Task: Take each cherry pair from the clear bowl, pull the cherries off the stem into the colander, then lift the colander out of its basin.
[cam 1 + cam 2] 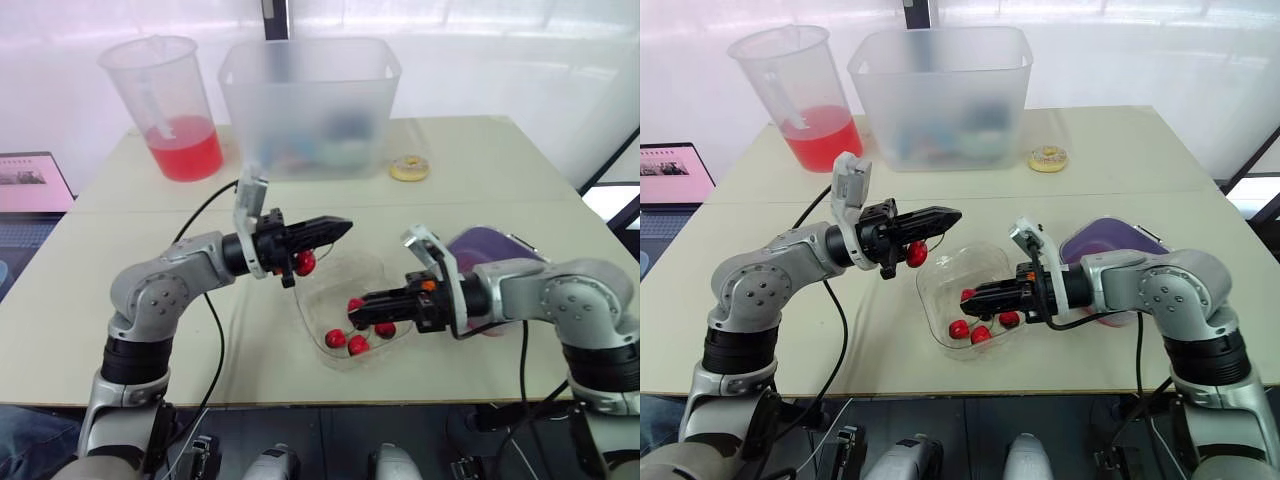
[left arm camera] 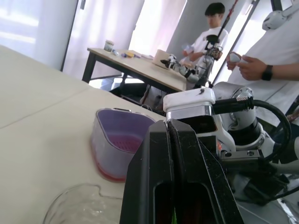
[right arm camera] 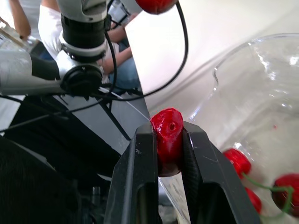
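At centre frame the left gripper (image 1: 340,228) points right, its fingers pressed together, with a cherry (image 1: 304,262) hanging just under them. Lower right of it, the right gripper (image 1: 356,306) points left, its tips at a second cherry (image 1: 356,303) over the clear bowl (image 1: 375,266). 3 more cherries (image 1: 358,345) lie inside. A purple colander (image 1: 490,245) sits at right. A pitcher (image 1: 170,105) of red liquid stands at upper left.

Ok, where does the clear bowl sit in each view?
Left eye view: clear bowl mid-picture, left of the purple basin.
Right eye view: mid-picture again.
Left wrist view: its rim in front of the basin.
Right wrist view: its wall behind the cherry in the right gripper.
Landmark: the purple basin, in both eye views and left wrist.
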You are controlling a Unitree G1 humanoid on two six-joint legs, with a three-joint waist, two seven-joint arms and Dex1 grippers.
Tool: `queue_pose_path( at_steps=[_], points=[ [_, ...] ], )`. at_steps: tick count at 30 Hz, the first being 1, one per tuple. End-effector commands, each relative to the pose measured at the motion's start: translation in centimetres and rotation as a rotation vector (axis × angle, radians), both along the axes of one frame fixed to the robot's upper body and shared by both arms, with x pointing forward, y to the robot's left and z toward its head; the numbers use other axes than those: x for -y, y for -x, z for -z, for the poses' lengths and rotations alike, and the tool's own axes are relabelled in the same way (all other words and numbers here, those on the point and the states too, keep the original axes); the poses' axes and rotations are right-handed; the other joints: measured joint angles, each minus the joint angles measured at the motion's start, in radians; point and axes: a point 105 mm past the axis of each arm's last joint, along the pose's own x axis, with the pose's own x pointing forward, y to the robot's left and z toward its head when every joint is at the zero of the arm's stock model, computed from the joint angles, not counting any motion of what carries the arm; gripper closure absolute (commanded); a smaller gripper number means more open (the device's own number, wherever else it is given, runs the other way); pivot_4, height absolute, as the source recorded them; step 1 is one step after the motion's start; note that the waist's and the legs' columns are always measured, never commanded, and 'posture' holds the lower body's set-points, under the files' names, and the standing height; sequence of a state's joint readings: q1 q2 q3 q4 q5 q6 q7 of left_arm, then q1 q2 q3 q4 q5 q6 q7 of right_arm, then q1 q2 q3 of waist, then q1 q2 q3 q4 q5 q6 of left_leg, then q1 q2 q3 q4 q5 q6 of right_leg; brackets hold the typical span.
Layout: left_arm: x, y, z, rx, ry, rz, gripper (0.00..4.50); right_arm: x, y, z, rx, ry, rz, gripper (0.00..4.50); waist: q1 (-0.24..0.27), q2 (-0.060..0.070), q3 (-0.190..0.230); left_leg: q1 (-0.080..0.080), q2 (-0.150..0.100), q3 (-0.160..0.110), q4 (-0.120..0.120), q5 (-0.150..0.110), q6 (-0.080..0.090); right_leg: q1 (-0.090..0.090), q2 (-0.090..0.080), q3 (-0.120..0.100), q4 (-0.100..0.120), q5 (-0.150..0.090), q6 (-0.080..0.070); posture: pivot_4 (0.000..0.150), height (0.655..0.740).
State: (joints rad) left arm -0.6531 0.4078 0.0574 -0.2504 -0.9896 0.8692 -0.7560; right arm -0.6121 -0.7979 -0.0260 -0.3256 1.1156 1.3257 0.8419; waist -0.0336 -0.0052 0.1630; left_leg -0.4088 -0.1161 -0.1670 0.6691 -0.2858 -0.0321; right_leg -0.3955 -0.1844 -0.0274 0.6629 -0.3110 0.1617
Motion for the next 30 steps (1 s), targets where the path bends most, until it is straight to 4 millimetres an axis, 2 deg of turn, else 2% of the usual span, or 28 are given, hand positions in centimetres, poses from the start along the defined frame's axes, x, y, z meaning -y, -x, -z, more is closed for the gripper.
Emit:
queue_pose_path(
  at_steps=[1, 5, 7, 10, 12, 14, 20, 21, 22, 24, 28, 30],
  points=[
    [-0.1, 0.2, -1.2, 0.054, 0.019, -0.005, 4.50, 2.8, -1.5, -3.2, 0.134, -0.032, 0.103, 4.22, 0.002, 0.000, 0.000, 0.000, 0.000, 0.000, 0.000, 0.000, 0.000, 0.000, 0.000, 0.000, 0.000, 0.000, 0.000, 0.150, 0.7400],
    [-0.4, 0.0, -1.2, 0.052, 0.021, -0.019, 4.50, 7.9, -4.4, -6.2, 0.276, 0.055, 0.306, 4.22, 0.014, 0.000, 0.000, 0.000, 0.000, 0.001, 0.000, 0.000, 0.000, 0.000, 0.000, 0.000, 0.000, 0.000, 0.000, 0.150, 0.7400],
    [-0.6, 0.0, -1.1, 0.050, 0.021, -0.024, 4.50, 10.2, -5.2, -7.0, 0.306, 0.091, 0.382, 4.22, 0.015, 0.000, 0.000, 0.000, 0.000, 0.001, 0.000, 0.000, 0.000, 0.000, 0.000, 0.000, 0.000, 0.000, 0.000, 0.150, 0.7400],
    [-0.7, -0.2, -1.1, 0.052, 0.026, -0.037, 4.50, 13.5, -6.7, -6.7, 0.353, 0.230, 0.478, 4.22, 0.015, 0.000, 0.000, 0.000, 0.000, 0.002, 0.000, 0.000, 0.000, 0.000, 0.000, 0.000, -0.001, 0.000, 0.000, 0.150, 0.7400],
    [-0.8, -0.4, -1.2, 0.056, 0.031, -0.052, 4.50, 15.7, -7.2, -5.0, 0.384, 0.411, 0.490, 4.22, 0.015, 0.000, 0.000, 0.000, 0.000, 0.003, 0.000, 0.000, 0.000, 0.000, 0.000, 0.000, -0.002, 0.000, 0.000, 0.150, 0.7400],
    [-0.9, -0.6, -1.2, 0.057, 0.031, -0.062, 4.50, 16.4, -7.3, -3.8, 0.386, 0.489, 0.453, 4.22, 0.014, 0.000, 0.000, 0.000, 0.000, 0.003, 0.000, 0.000, 0.000, -0.001, 0.000, 0.000, -0.003, 0.000, 0.000, 0.150, 0.7400],
    [-1.5, -0.9, -1.0, 0.062, 0.024, -0.095, 4.50, 17.0, -7.8, -2.1, 0.366, 0.570, 0.413, 4.22, 0.013, 0.000, 0.000, 0.000, 0.001, 0.003, -0.001, 0.000, 0.000, -0.002, 0.000, 0.000, -0.003, 0.000, 0.000, 0.150, 0.7400],
    [-1.5, -0.9, -1.0, 0.062, 0.024, -0.097, 4.50, 17.0, -7.8, -2.0, 0.365, 0.570, 0.412, 3.29, 0.014, 0.000, 0.000, 0.000, 0.001, 0.003, -0.001, 0.000, 0.000, -0.001, 0.000, 0.000, -0.003, 0.000, 0.000, 0.150, 0.7400],
    [-1.5, -0.9, -1.0, 0.062, 0.024, -0.099, 4.50, 16.9, -7.8, -2.1, 0.365, 0.568, 0.412, 3.02, 0.015, 0.000, 0.000, 0.000, 0.001, 0.003, -0.001, 0.000, 0.000, -0.001, 0.000, 0.000, -0.003, 0.000, 0.000, 0.150, 0.7400],
    [-1.6, -0.9, -1.0, 0.062, 0.025, -0.102, 4.50, 16.9, -7.8, -2.6, 0.371, 0.564, 0.413, 2.16, 0.016, 0.000, 0.000, 0.000, 0.001, 0.003, 0.000, 0.000, 0.000, -0.001, 0.000, 0.000, -0.003, 0.000, 0.000, 0.150, 0.7400],
    [-1.7, -0.9, -1.1, 0.057, 0.029, -0.098, 4.50, 17.2, -7.8, -3.9, 0.405, 0.591, 0.428, 0.11, 0.017, 0.000, 0.000, 0.000, 0.001, 0.003, 0.000, 0.000, 0.000, -0.001, 0.000, 0.000, -0.004, 0.000, 0.000, 0.150, 0.7400],
    [-1.7, -0.9, -1.2, 0.054, 0.034, -0.089, 4.50, 16.8, -7.6, -4.6, 0.415, 0.577, 0.413, 0.05, 0.017, 0.000, 0.000, 0.000, 0.001, 0.002, 0.000, 0.000, 0.000, -0.001, 0.000, 0.000, -0.004, 0.000, 0.000, 0.150, 0.7400]
  ],
)
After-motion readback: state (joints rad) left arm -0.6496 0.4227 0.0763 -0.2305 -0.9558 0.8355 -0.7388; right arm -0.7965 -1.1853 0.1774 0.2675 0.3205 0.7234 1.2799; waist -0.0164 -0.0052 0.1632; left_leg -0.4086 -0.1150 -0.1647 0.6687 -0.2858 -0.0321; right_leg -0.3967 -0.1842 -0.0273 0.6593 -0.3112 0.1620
